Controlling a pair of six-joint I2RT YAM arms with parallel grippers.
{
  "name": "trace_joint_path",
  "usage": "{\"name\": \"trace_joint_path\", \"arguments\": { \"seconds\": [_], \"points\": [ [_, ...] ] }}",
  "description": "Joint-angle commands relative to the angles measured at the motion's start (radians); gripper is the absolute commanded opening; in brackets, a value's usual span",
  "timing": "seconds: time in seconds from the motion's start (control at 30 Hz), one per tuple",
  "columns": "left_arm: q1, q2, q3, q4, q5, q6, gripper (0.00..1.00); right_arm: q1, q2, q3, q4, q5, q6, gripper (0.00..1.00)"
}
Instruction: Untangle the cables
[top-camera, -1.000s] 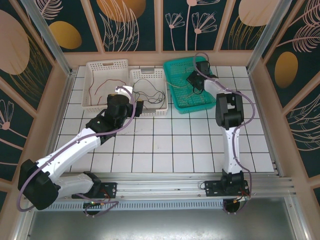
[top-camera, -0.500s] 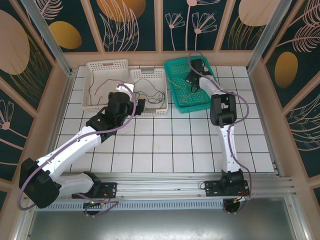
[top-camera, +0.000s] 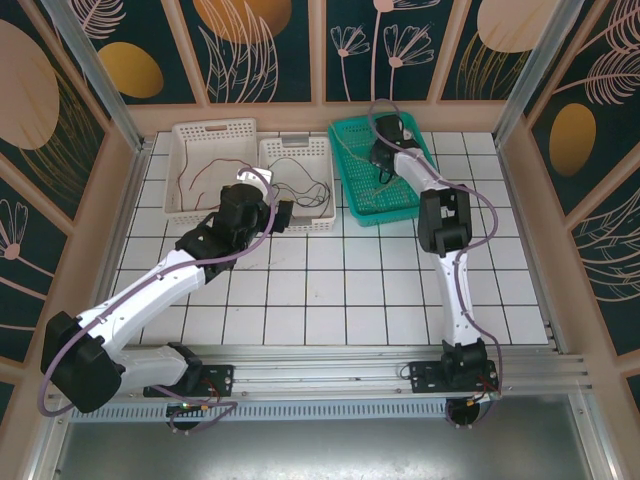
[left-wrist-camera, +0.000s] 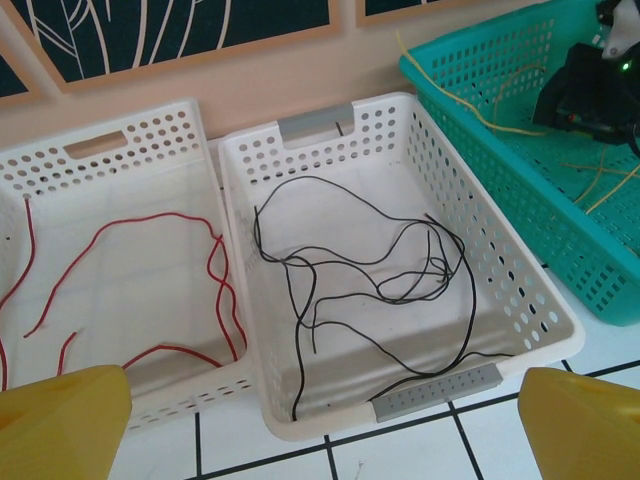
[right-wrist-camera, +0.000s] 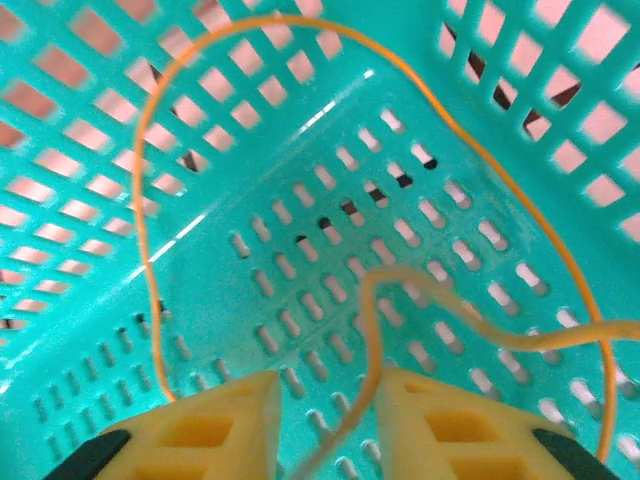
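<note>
while inside right tool (right-wrist-camera: 328, 398), orange cable (right-wrist-camera: 480, 322)

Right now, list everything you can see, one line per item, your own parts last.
table: one, white tiles, under everything.
left white basket: one, white, far left of the table.
middle white basket: one, white, right beside it.
teal basket: one, teal, right of the white pair.
red wires: several strands, red, in the left white basket.
black wires: tangled, count unclear, black, in the middle white basket.
yellow wires: a few, yellow-orange, in the teal basket.
left arm, right arm: two, black and white.
left hand: yellow fingers, open, over the middle white basket's near edge.
right hand: yellow fingers narrowly parted, inside the teal basket, a yellow wire between them.
</note>
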Motion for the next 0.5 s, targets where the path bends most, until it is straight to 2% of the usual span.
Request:
{"name": "trace_joint_path", "arguments": {
  "seconds": [0.0, 0.27, 0.47],
  "points": [
    [0.003, 0.008, 0.032, -0.017, 0.010, -0.011, 0.99, 0.008, -0.099, -0.016, -0.015, 0.011, -0.021, 0.34],
    [0.004, 0.015, 0.035, -0.024, 0.016, -0.010, 0.98, 0.017, -0.192, -0.101, 0.015, 0.052, -0.040, 0.42],
    [0.004, 0.018, 0.037, -0.028, 0.027, -0.011, 0.99, 0.011, -0.186, -0.143, 0.029, 0.031, -0.040, 0.43]
  ]
}}
